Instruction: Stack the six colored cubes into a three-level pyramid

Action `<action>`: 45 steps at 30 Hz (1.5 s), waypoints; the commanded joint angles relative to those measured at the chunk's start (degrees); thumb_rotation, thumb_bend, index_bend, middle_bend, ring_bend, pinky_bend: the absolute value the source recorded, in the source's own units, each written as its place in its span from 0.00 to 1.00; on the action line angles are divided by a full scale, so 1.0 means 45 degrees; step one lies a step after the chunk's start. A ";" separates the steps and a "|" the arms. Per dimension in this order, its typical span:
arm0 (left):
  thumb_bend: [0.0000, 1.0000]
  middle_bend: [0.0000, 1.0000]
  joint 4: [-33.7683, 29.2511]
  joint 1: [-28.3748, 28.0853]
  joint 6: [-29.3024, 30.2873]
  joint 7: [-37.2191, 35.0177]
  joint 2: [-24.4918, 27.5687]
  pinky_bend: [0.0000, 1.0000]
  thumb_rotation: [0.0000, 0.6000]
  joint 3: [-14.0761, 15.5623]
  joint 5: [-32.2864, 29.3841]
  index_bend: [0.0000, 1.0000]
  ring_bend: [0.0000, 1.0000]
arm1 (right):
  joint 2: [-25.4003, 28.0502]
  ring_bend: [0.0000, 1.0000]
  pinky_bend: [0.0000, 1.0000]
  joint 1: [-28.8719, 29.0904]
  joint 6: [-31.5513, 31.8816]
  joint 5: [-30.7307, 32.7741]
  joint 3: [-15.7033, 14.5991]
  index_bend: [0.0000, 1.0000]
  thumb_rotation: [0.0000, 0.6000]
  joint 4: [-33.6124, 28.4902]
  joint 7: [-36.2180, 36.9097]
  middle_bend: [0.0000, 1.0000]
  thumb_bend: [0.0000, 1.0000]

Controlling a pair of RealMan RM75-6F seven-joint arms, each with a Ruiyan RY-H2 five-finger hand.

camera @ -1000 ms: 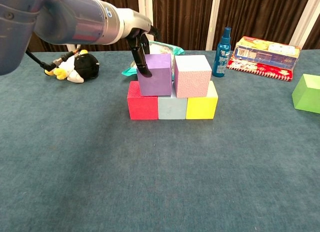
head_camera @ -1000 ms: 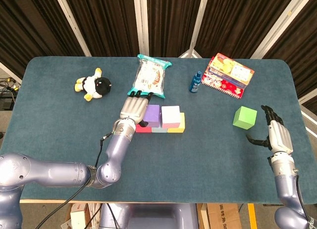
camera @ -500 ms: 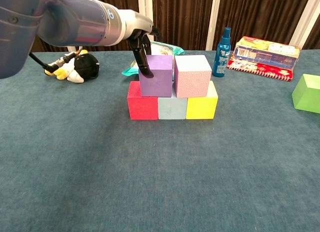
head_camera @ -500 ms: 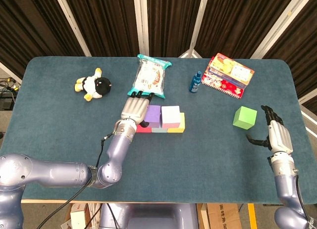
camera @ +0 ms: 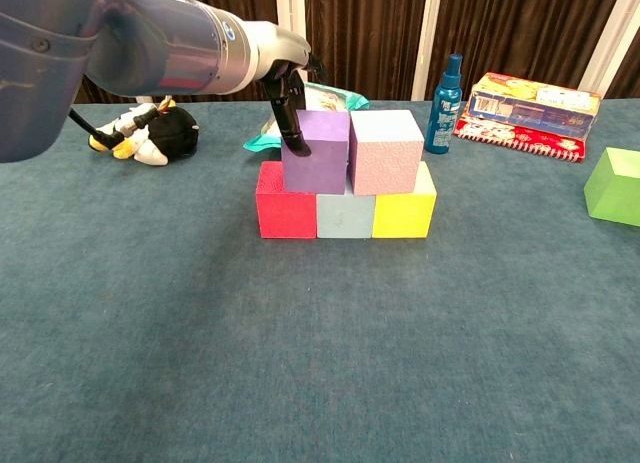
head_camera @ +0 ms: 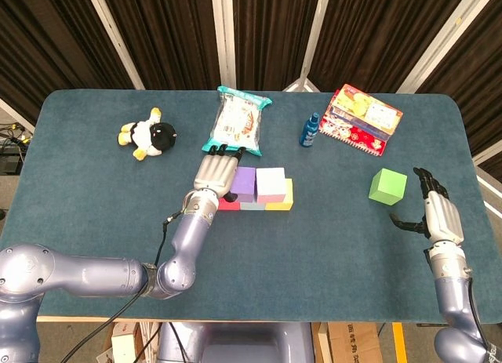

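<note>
Red (camera: 285, 201), light blue (camera: 344, 215) and yellow (camera: 403, 213) cubes form a row on the table. On top of them, side by side, sit a purple cube (camera: 316, 151) and a pink cube (camera: 385, 151). My left hand (head_camera: 216, 171) is stretched out flat, and it holds the purple cube between the thumb in front and the fingers behind. A green cube (head_camera: 388, 186) stands alone at the right. My right hand (head_camera: 436, 212) hovers just right of it, fingers apart and empty.
Behind the stack lie a snack bag (head_camera: 235, 124), a blue bottle (head_camera: 311, 130) and a colourful box (head_camera: 361, 118). A plush toy (head_camera: 149, 136) lies at the back left. The table's right edge runs close to my right hand.
My left hand has shifted a little to the right, sliding the purple cube closer to the pink one. The right hand and green cube have stayed put.
</note>
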 commanded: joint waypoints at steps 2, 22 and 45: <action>0.32 0.33 -0.0025 -0.0008 0.0031 -0.0005 -0.0008 0.06 1.00 -0.0034 0.0016 0.07 0.04 | 0.0000 0.00 0.01 0.0006 -0.0006 0.0005 -0.0002 0.00 1.00 -0.0009 -0.0006 0.00 0.26; 0.32 0.33 -0.0061 -0.0029 0.0198 0.0105 -0.0134 0.06 1.00 -0.0092 0.0046 0.07 0.04 | -0.0011 0.00 0.01 0.0022 -0.0025 0.0013 -0.0047 0.00 1.00 -0.0039 -0.0041 0.00 0.26; 0.32 0.32 -0.0202 0.0009 0.0669 0.0403 -0.0167 0.06 1.00 -0.0143 -0.0044 0.07 0.04 | -0.0009 0.00 0.01 0.0034 -0.0051 0.0013 -0.0072 0.00 1.00 -0.0113 -0.0031 0.00 0.26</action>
